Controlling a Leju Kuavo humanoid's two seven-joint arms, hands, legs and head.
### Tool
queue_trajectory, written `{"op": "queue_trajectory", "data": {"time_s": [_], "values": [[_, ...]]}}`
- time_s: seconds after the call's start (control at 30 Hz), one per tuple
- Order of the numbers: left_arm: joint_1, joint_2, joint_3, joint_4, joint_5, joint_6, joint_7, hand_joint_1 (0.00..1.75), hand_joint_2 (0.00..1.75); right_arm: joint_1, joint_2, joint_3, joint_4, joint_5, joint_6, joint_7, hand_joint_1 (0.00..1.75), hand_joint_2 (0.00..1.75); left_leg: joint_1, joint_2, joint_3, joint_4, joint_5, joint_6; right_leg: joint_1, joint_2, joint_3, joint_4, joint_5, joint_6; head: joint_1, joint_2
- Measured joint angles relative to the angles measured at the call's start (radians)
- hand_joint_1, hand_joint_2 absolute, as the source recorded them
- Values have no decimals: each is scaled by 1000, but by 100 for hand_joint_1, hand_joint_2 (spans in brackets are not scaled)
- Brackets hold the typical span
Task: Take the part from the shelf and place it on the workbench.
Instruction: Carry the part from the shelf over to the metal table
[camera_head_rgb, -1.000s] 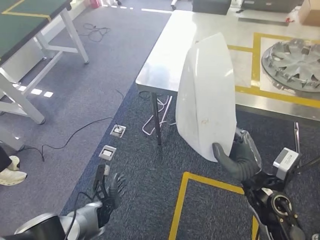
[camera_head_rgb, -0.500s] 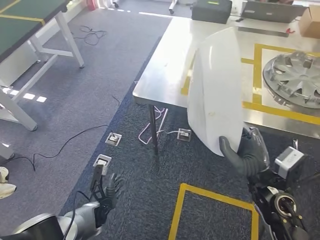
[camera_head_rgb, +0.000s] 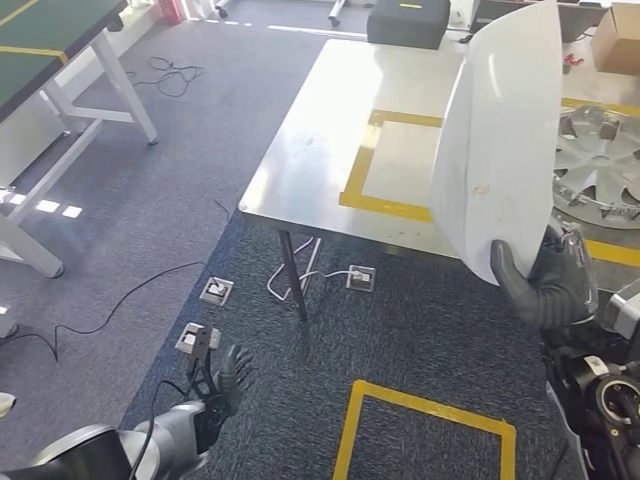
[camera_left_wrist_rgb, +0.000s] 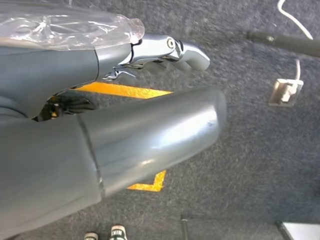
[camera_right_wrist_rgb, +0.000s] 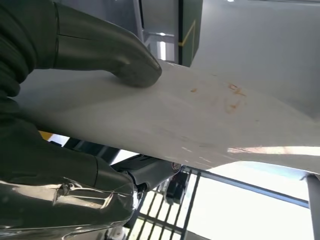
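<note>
Head view: the right hand (camera_head_rgb: 549, 287), at 4 o'clock in the frame, clamps the lower edge of the white part (camera_head_rgb: 498, 140), thumb on the near face and fingers behind. The part stands nearly upright, held in the air, with its lower end overlapping the near edge of the workbench (camera_head_rgb: 317, 150) at 3 o'clock. It touches no surface. A yellow tape rectangle (camera_head_rgb: 392, 165) marks the bench top just beside the part, at 12 o'clock. A silver wheel cover (camera_head_rgb: 596, 165) lies on the bench behind the part, at 2 o'clock. The left hand (camera_head_rgb: 226, 378), at 7 o'clock, hangs low over the carpet with fingers spread and nothing in it.

Left wrist view: the left hand (camera_left_wrist_rgb: 124, 130) extends over grey carpet, its fingers straight and empty. A second yellow floor marking (camera_left_wrist_rgb: 124, 91) shows past the hand.

Right wrist view: the right hand (camera_right_wrist_rgb: 68, 90) pinches the white part (camera_right_wrist_rgb: 211, 120), thumb pressed flat on one face, silver fingers (camera_right_wrist_rgb: 151, 172) under the other.

Step in hand, as judged: transport to the bench; pickup is complete, placement not yet done. The next move calls for carrying the part forward over the bench top, tilting it toward flat, lowering it until it rests, then opening the right hand. Keep clear of the wheel cover
</note>
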Motion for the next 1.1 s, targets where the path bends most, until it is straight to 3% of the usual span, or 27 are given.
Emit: {"op": "queue_trajectory", "data": {"time_s": [0.07, 0.1, 0.13, 0.17, 0.2, 0.23, 0.3, 0.33, 0.37, 0.43, 0.5, 0.57, 0.63, 0.67, 0.7, 0.73, 0.77, 0.8, 0.83, 0.9, 0.93, 1.0, 1.03, 1.1], "values": [[-1, 0, 0, 0, 0, -1, 0, 0, 0, -7, -1, -7, -3, 0, -1, 1, 175, 175, 2, 1, -98, 151, -30, -6, -1, 1, 18, -3, -13, -7, -3, 0], [0, 0, 0, 0, 0, -2, 0, 0, 0, -9, -1, -10, -4, 0, -2, 2, 175, 175, 2, 1, -150, 217, -63, -8, -1, 1, 27, -4, -21, -9, -5, 0], [1, -1, 0, 0, 0, -2, 0, 0, 0, -10, -1, -12, -4, 0, -2, 2, 175, 175, 2, 1, -190, 256, -92, -9, 0, 2, 38, -4, -31, -9, -6, 0], [3, -1, 0, 0, 0, -2, 0, 0, 0, -9, -2, -13, -4, 1, -2, 3, 175, 175, 1, 1, -213, 258, -103, -8, 0, 3, 50, -4, -40, -9, -6, 0], [4, -1, 0, 0, 0, -2, 0, 0, 0, -9, -2, -15, -4, 1, -2, 3, 175, 175, 1, 1, -222, 231, -94, -5, 1, 3, 64, -4, -51, -9, -7, 0], [4, -1, 0, 0, 0, -2, 0, 0, 0, -10, -2, -17, -4, 1, -2, 3, 175, 175, -1, 1, -209, 166, -52, 1, 2, 4, 79, -4, -61, -8, -8, 0], [3, 1, 0, 0, 0, -2, 0, 0, 0, -13, -2, -22, -6, 1, -3, 3, 175, 175, -9, 1, -162, 5, 71, 17, 4, 4, 103, -5, -82, -4, -7, 0], [2, 2, 0, 0, 0, -2, 1, 0, 0, -14, -2, -24, -6, 1, -3, 3, 175, 175, -14, 1, -143, -53, 110, 23, 5, 6, 110, -7, -91, 0, -7, 0], [1, 4, 0, 0, 0, -2, 1, 0, 0, -15, -2, -26, -8, 1, -4, 4, 175, 175, -18, 1, -133, -85, 130, 28, 5, 7, 114, -11, -98, 5, -8, 0], [1, 5, 0, 0, 0, -3, 1, 0, 0, -16, -3, -27, -11, 2, -4, 5, 175, 175, -17, 0, -121, -103, 128, 37, 7, 11, 119, -6, -97, 16, -12, 0], [1, 5, 0, 0, 0, -4, 0, 0, 0, -20, -4, -29, -15, 3, -5, 6, 175, 175, -11, 0, -98, -114, 133, 45, 8, 7, 105, 39, -95, 23, -14, 0], [-1, 4, 0, 0, 0, -5, 0, 0, 0, -25, -4, -31, -17, 4, -6, 7, 175, 175, -8, 1, -75, -116, 123, 50, 6, 0, 37, 165, -113, 29, -13, 0], [-1, 3, 0, 0, 0, -6, 0, 0, 0, -25, -5, -32, -18, 5, -7, 8, 175, 175, -8, 1, -55, -116, 105, 52, 6, -1, -59, 314, -168, 36, -13, 0], [0, 3, 0, 0, 0, -6, 0, 0, 0, -25, -5, -32, -18, 5, -7, 8, 175, 175, -8, 0, -44, -116, 95, 52, 5, -1, -94, 353, -201, 40, -13, 0], [2, 2, 0, 0, 0, -7, 0, 0, 0, -24, -5, -33, -18, 6, -8, 8, 175, 175, -8, -1, -32, -116, 85, 51, 5, -2, -113, 358, -226, 42, -13, 0], [3, 1, 0, 0, 0, -6, 0, 0, 0, -24, -5, -33, -18, 6, -8, 8, 175, 175, -8, -2, -17, -116, 74, 50, 6, -2, -115, 329, -228, 42, -13, 0], [3, 1, 0, 0, 0, -6, 0, 0, 0, -24, -5, -33, -18, 6, -8, 8, 175, 175, -8, -3, -1, -116, 62, 49, 6, -2, -103, 270, -204, 41, -13, 0], [3, 0, 0, 0, 0, -7, 0, 0, 0, -25, -5, -34, -18, 6, -8, 8, 175, 175, -8, -4, 15, -116, 49, 47, 6, -2, -83, 192, -150, 38, -13, 0], [3, -1, 0, 0, 0, -7, 0, 0, 0, -26, -6, -34, -18, 6, -8, 8, 175, 175, -9, -5, 30, -114, 35, 43, 7, -2, -66, 106, -78, 33, -12, 0], [1, -2, 0, 0, 0, -7, 0, 0, 0, -27, -9, -35, -19, 6, -8, 9, 175, 175, -13, -5, 44, -115, 14, 35, 9, -2, -40, 3, 21, 19, -11, 0], [0, -2, 0, 0, 0, -7, 0, 0, 0, -27, -10, -35, -20, 6, -8, 9, 175, 175, -14, -6, 46, -109, 12, 30, 10, -2, -35, -15, 37, 10, -12, 0], [-1, -2, 0, 0, 0, -7, 0, 0, 0, -28, -10, -35, -23, 7, -8, 9, 175, 175, -14, -6, 33, -75, 20, 21, 9, 0, -19, -17, 30, -3, -17, 0], [-2, -2, 0, 0, 0, -8, 0, 0, 0, -29, -10, -35, -24, 7, -8, 9, 175, 175, -14, -5, 10, -28, 30, 17, 7, 0, -8, -19, 24, -9, -19, 0], [-4, -2, 0, 0, 0, -9, 0, 0, 0, -30, -11, -35, -26, 7, -8, 9, 175, 175, -12, -3, -70, 106, 21, 10, 5, 0, 14, -22, 8, -16, -24, 0]]}}
